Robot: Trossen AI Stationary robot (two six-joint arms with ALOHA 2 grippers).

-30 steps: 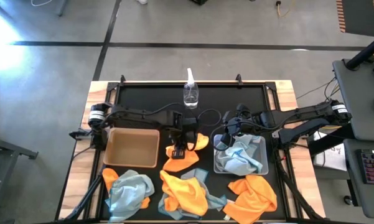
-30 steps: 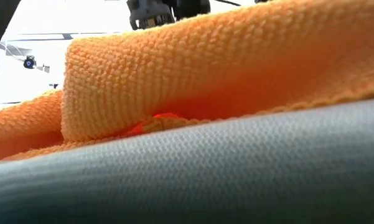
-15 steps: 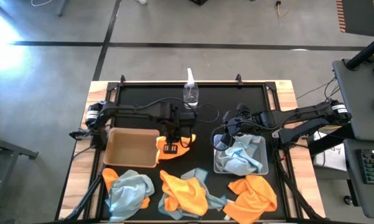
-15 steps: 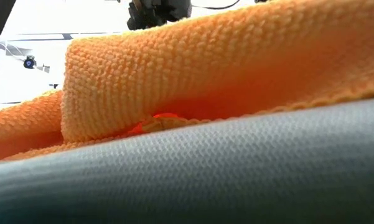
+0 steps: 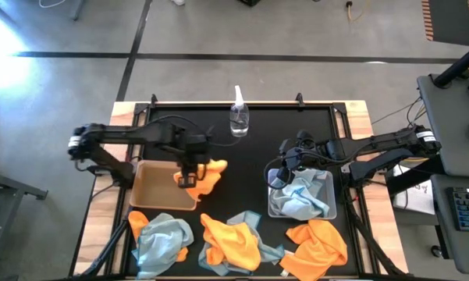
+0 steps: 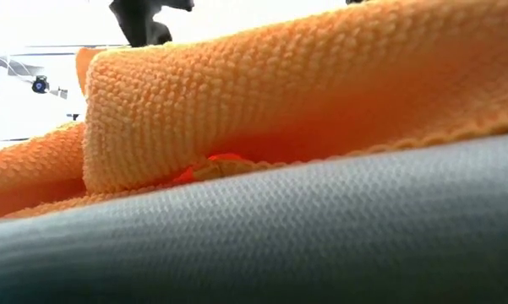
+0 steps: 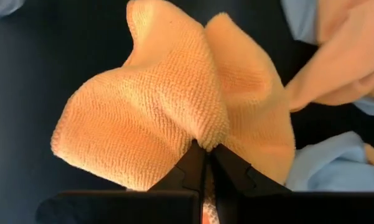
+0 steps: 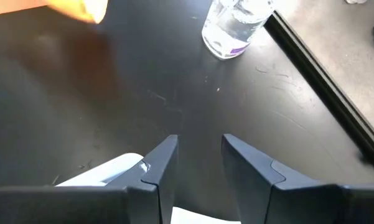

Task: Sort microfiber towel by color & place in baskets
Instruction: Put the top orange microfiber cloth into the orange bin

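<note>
No writing is legible; the spray bottle [image 8: 236, 25] shows only a purple mark. Left gripper [image 5: 186, 178] clamps an orange towel [image 5: 207, 173] beside the tan basket [image 5: 152, 187]; right gripper [image 5: 275, 178] parted, empty.

I'm working in what looks like a robotics lab or workshop: a bare grey concrete floor [image 5: 296, 39] marked with dark tape lines [image 5: 218, 55], a wood-edged table [image 5: 359, 113] with a black mat, loose cables [image 5: 406, 117] alongside, and a desk with a keyboard [image 5: 468, 209] at the right.
</note>
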